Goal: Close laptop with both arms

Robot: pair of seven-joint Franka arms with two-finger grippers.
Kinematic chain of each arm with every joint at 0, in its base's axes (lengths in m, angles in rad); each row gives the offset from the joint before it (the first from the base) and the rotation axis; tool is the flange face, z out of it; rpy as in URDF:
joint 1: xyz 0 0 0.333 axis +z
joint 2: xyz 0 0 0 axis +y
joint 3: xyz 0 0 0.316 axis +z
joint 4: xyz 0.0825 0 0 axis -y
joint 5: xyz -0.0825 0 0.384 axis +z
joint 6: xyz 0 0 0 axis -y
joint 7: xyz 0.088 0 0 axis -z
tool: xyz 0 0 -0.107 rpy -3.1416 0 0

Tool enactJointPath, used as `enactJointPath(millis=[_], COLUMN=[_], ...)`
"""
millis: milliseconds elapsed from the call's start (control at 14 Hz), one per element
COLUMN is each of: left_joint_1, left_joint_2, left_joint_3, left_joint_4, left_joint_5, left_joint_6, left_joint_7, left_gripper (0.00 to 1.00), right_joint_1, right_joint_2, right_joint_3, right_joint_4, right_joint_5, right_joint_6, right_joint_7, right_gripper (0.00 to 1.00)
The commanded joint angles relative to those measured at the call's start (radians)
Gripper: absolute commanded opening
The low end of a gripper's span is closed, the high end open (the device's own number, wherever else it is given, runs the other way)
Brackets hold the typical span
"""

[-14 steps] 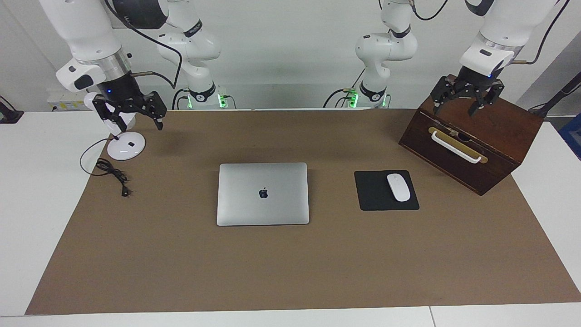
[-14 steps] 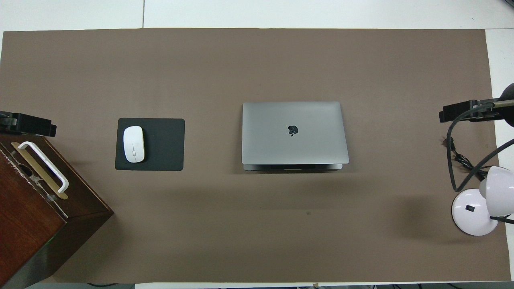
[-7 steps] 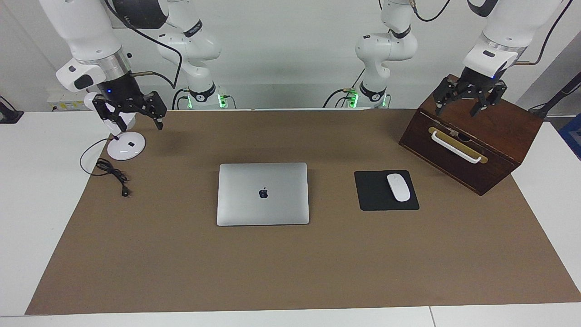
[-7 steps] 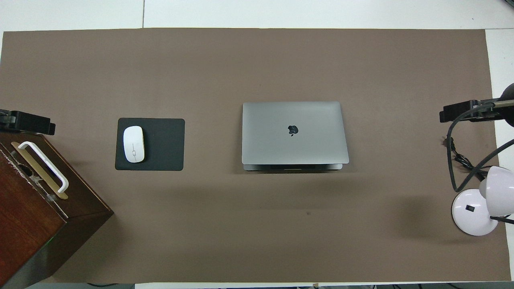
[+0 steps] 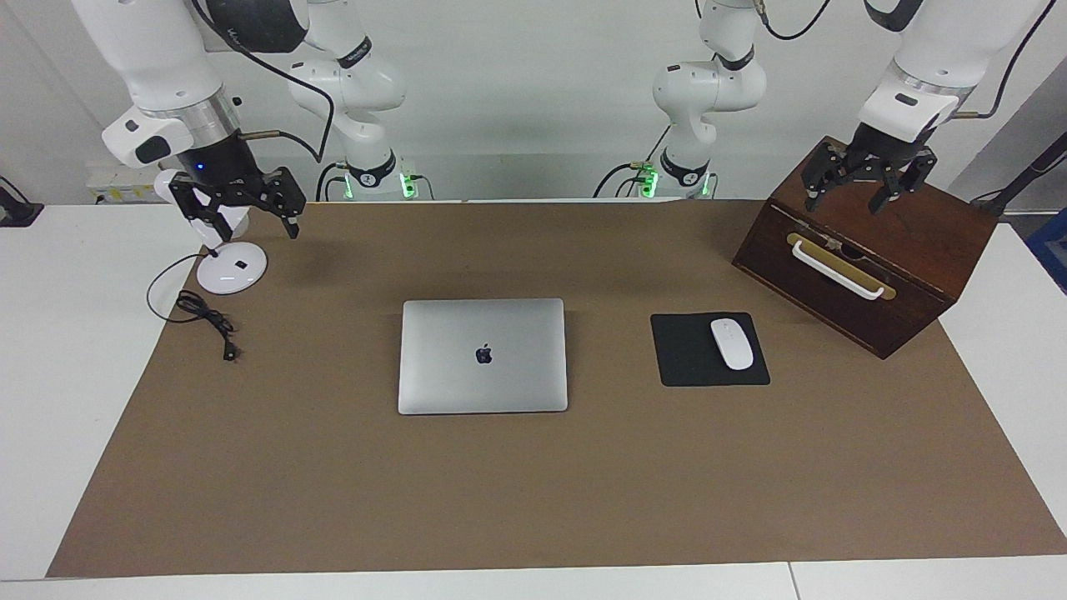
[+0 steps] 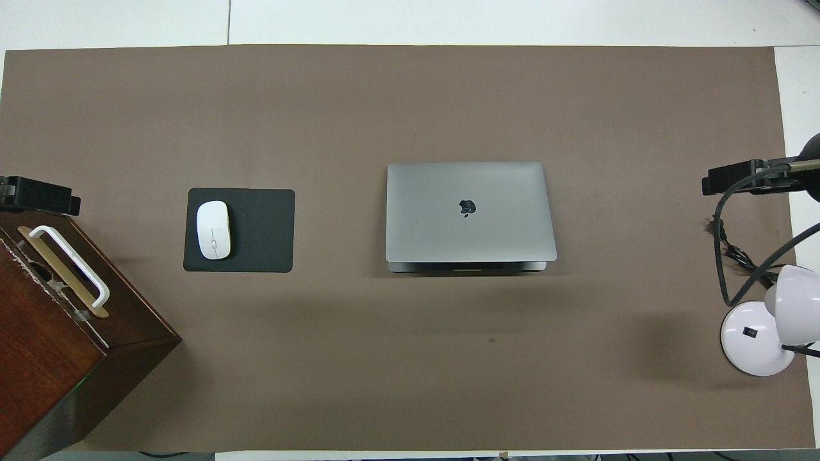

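The silver-grey laptop [image 5: 483,356] lies flat in the middle of the brown mat with its lid down and the apple logo facing up; it also shows in the overhead view [image 6: 469,212]. My left gripper [image 5: 863,196] hangs open and empty over the top of the wooden box, well away from the laptop; its tip shows in the overhead view [image 6: 38,195]. My right gripper [image 5: 242,218] hangs open and empty over the mat's edge beside the white lamp base, also well away from the laptop, and shows in the overhead view [image 6: 743,179].
A dark wooden box [image 5: 917,275] with a white handle stands at the left arm's end. A black mouse pad [image 5: 692,367] carries a white mouse [image 5: 731,343] beside the laptop. A white desk lamp [image 5: 232,268] and its black cable [image 5: 204,317] lie at the right arm's end.
My left gripper has drifted very slightly toward its end of the table above the box. The right gripper and the laptop have hardly moved.
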Motion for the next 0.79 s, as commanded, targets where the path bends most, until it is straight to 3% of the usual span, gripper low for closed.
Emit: enactJointPath(millis=[0, 716], left_joint_1=[0.018, 0.016], left_joint_2=[0.02, 0.012], left_joint_3=[-0.009, -0.009], left_joint_4=[0.032, 0.021], left_joint_5=[0.017, 0.018], left_joint_6=[-0.016, -0.015], left_joint_7=[-0.009, -0.009], left_gripper=[1.0, 1.0], right_joint_1=[-0.022, -0.022], right_joint_2=[-0.019, -0.019], right_joint_3=[0.009, 0.004], right_joint_4=[-0.015, -0.015], right_joint_5=[0.017, 0.017], right_joint_6=[-0.003, -0.002], right_joint_7=[-0.021, -0.023], right_gripper=[1.0, 1.0])
